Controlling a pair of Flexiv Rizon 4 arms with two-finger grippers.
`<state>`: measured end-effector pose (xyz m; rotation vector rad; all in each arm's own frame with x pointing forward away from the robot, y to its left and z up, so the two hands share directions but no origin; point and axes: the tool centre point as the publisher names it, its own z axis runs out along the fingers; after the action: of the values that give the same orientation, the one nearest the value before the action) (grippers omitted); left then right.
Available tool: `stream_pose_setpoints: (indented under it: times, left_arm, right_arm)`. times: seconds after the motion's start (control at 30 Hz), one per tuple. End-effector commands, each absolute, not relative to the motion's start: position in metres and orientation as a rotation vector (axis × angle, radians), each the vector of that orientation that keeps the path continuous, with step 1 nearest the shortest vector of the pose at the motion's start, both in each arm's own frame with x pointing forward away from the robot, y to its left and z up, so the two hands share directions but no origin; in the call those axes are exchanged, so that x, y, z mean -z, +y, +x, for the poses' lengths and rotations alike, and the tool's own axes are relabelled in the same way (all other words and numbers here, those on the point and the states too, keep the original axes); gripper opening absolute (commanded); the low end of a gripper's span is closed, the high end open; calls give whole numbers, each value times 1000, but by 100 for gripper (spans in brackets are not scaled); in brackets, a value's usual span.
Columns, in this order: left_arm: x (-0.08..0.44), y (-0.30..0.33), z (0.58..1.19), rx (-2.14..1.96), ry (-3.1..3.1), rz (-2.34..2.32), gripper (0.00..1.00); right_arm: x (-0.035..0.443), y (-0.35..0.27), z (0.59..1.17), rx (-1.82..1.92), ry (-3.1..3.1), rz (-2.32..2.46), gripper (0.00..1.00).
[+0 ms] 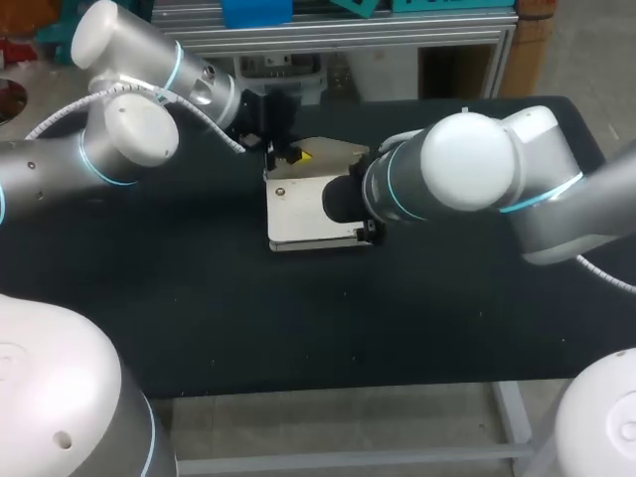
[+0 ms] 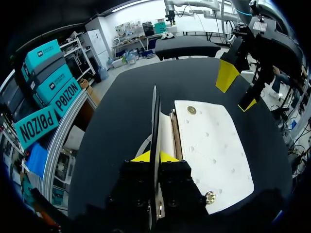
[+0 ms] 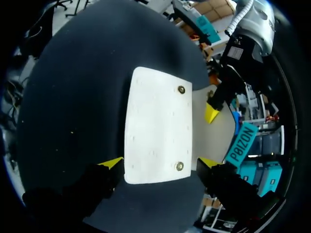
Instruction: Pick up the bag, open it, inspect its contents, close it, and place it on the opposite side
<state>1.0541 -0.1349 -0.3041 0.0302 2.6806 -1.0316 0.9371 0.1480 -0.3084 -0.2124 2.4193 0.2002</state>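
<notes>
A flat white bag (image 1: 303,214) with two metal snaps lies on the black table (image 1: 199,298). Its flap (image 2: 154,116) stands upright, seen edge-on between the yellow tips of my left gripper (image 2: 154,156), which is shut on it at the bag's back edge. In the head view that gripper (image 1: 285,154) is at the bag's far left corner. My right gripper (image 3: 160,164) hangs open over the bag's body (image 3: 155,121), its fingertips (image 3: 112,163) spread about as wide as the bag. In the head view the right arm (image 1: 467,174) hides all but one of its fingers.
Bare black tabletop (image 1: 328,328) lies in front of the bag and to both sides. The table's front edge (image 1: 348,393) runs across the head view, and a metal frame (image 1: 328,40) stands behind the back edge.
</notes>
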Motion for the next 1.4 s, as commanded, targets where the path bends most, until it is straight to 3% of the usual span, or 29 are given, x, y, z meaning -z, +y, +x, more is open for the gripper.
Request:
stream_pose_setpoints:
  times: [0.03,0.07,0.13,0.17,0.2,0.7,0.93,1.4]
  left_arm:
    - [285,-134,1035,1001,2668,22,0]
    - [282,-134,1032,1001,2668,23,0]
    - [277,-135,1028,997,2664,22,0]
    - [275,-135,1026,997,2665,19,0]
    - [273,-136,1024,992,2662,-6,0]
    - [269,-136,1021,1024,2646,-61,0]
    - [242,-141,1015,1011,2598,-7,0]
    - [226,-146,1002,1022,2581,53,0]
  right_arm:
    - [290,144,925,-185,2398,-213,71]
    - [288,144,925,-183,2391,-218,49]
    - [283,145,925,-181,2381,-222,28]
    - [282,145,926,-179,2376,-225,6]
    - [280,145,926,-178,2371,-228,0]
    - [260,145,942,-150,2311,-275,0]
    - [256,147,954,-148,2302,-289,0]
    - [268,146,990,-181,2316,-286,0]
